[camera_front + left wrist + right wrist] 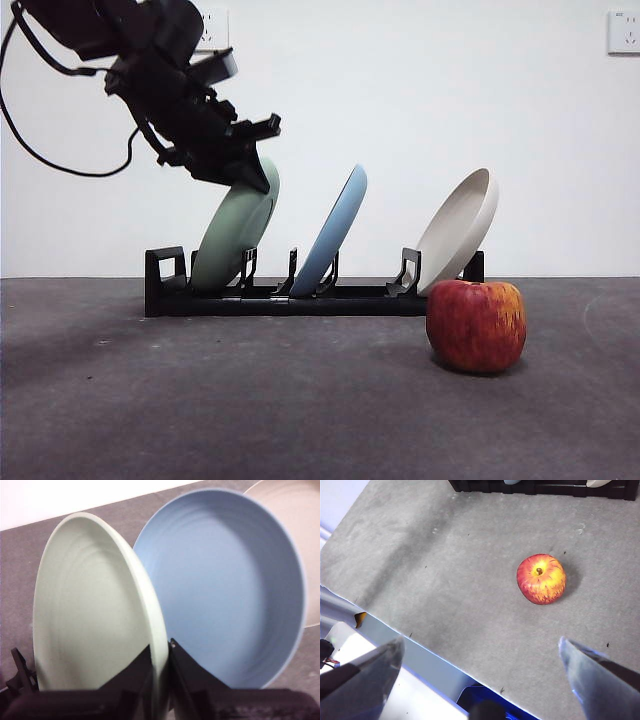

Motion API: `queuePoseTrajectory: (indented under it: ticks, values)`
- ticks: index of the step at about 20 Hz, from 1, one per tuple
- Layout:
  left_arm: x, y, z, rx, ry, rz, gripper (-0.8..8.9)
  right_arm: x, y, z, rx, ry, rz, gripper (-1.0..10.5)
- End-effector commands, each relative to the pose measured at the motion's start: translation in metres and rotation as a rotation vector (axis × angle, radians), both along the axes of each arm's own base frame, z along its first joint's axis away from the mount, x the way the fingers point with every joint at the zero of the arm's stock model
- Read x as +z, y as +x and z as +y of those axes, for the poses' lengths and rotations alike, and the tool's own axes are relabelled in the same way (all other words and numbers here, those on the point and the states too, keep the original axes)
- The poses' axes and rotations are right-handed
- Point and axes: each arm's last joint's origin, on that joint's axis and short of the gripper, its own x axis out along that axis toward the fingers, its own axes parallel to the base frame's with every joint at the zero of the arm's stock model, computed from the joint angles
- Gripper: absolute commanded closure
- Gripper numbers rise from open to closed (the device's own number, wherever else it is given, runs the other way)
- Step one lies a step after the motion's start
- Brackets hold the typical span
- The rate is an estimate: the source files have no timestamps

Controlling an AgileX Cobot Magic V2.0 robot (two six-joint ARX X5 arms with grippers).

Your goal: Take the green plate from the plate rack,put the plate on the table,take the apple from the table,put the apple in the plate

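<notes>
The green plate (232,235) leans in the leftmost slot of the black plate rack (300,298). My left gripper (255,175) comes down from the upper left onto its top rim. In the left wrist view the two jaws of this gripper (161,652) pinch the rim of the green plate (90,610) between them. The red and yellow apple (477,325) sits on the table (250,400) in front of the rack's right end. My right gripper (481,642) hangs open high above the table's near edge, well short of the apple (541,578).
A light blue plate (332,225) leans in the middle slot, to the right of the green one (225,580). A cream-white plate (460,225) leans at the rack's right end, just behind the apple. The table's edge (420,645) runs below the right gripper.
</notes>
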Motion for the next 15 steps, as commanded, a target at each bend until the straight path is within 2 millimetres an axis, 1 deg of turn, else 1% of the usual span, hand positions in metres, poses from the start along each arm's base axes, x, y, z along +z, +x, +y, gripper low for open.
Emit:
queuePoseTrajectory:
  ticks: [1, 6, 9, 11, 13, 15]
  values:
    - [0.013, -0.007, -0.001, -0.021, -0.026, -0.025, 8.22, 0.001, 0.000, 0.000, 0.005, -0.001, -0.008, 2.6]
    - [0.044, -0.022, 0.005, -0.022, -0.046, -0.082, 8.22, 0.001, 0.000, 0.000, 0.006, -0.001, -0.009, 2.6]
    - [0.071, -0.043, 0.011, -0.032, -0.033, -0.099, 8.22, 0.001, 0.000, 0.000, 0.005, -0.001, -0.009, 2.6]
    - [0.095, -0.068, 0.014, -0.062, 0.008, -0.130, 8.21, 0.001, 0.000, 0.000, 0.006, -0.001, -0.009, 2.6]
    - [0.120, -0.098, 0.015, -0.097, 0.038, -0.168, 8.20, 0.001, 0.000, 0.000, 0.006, 0.000, -0.009, 2.6]
    - [0.139, -0.131, 0.009, -0.111, 0.129, -0.230, 8.19, 0.001, 0.000, 0.000, 0.006, 0.000, -0.008, 2.6]
